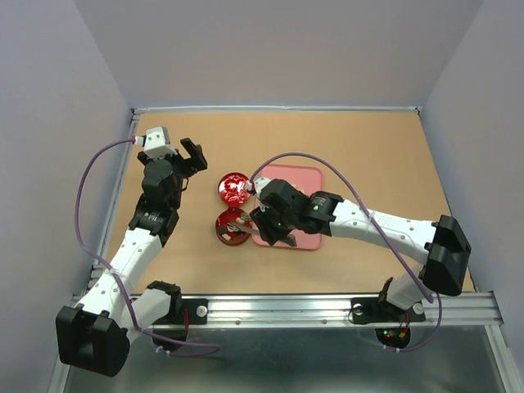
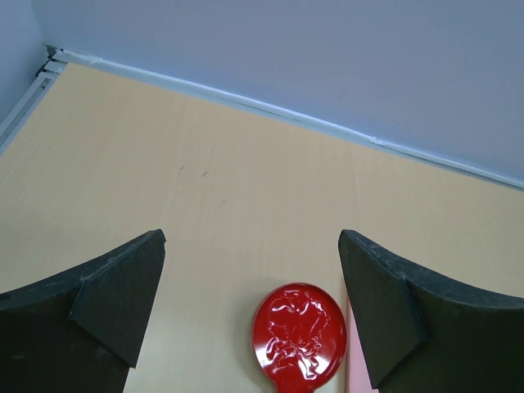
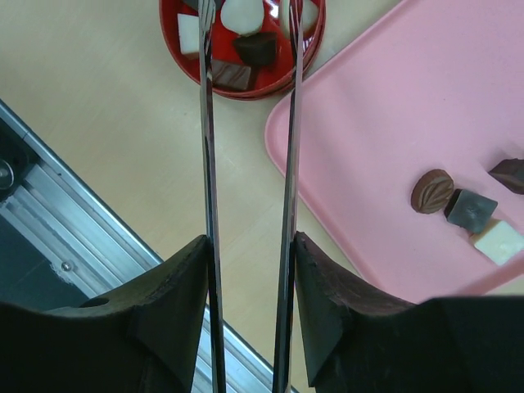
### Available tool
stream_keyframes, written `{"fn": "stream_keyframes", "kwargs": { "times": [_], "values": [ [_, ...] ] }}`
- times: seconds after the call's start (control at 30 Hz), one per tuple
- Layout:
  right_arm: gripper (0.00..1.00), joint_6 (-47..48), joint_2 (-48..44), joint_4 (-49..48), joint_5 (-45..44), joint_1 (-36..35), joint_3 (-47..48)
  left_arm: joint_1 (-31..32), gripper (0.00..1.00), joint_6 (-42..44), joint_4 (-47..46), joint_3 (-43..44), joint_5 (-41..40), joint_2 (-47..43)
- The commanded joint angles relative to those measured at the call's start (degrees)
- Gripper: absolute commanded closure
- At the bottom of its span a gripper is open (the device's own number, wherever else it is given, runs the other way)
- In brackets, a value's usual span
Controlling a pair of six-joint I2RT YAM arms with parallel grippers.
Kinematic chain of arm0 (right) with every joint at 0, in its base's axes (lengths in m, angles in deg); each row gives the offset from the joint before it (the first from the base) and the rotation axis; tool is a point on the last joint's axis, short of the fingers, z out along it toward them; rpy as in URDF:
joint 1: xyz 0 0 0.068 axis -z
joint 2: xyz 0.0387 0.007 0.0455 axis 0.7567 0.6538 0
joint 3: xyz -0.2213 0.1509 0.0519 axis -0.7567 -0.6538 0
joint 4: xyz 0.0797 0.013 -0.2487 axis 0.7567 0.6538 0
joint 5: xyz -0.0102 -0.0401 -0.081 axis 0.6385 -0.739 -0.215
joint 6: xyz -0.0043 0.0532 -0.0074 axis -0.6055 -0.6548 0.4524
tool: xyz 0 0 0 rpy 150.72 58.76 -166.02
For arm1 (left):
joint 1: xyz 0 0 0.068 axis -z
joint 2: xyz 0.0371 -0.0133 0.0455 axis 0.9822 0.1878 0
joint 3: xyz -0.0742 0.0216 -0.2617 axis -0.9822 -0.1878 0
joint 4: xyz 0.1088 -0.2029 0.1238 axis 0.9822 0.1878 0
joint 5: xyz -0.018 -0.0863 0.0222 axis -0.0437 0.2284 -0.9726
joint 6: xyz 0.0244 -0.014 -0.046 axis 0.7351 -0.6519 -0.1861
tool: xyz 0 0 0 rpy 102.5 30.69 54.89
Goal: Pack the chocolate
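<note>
The chocolate lies in two places. Several pieces, dark and white, sit in the open red tin; a few more lie on the pink tray. My right gripper is shut on metal tongs, whose two blades stand apart with their tips over the tin, nothing between them. In the top view the right gripper hovers over the left part of the tray. My left gripper is open and empty, raised above the table behind the red lid.
The red lid lies face up beside the tray's left edge, just behind the tin. A metal rail runs along the table's near edge. Grey walls enclose the wooden table on three sides.
</note>
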Motion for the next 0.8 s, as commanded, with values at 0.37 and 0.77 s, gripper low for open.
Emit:
{"fn": "stream_keyframes", "kwargs": {
  "times": [0.37,0.77],
  "values": [
    [0.55,-6.4,-9.2,-1.4,-17.2,1.8,-1.4,0.4,0.01,0.1,-1.9,2.9,-0.4,-1.0],
    [0.55,-10.2,-9.0,1.8,-19.6,10.8,-6.6,0.5,0.01,0.0,-1.6,3.0,-0.4,-1.3]
  ]
}}
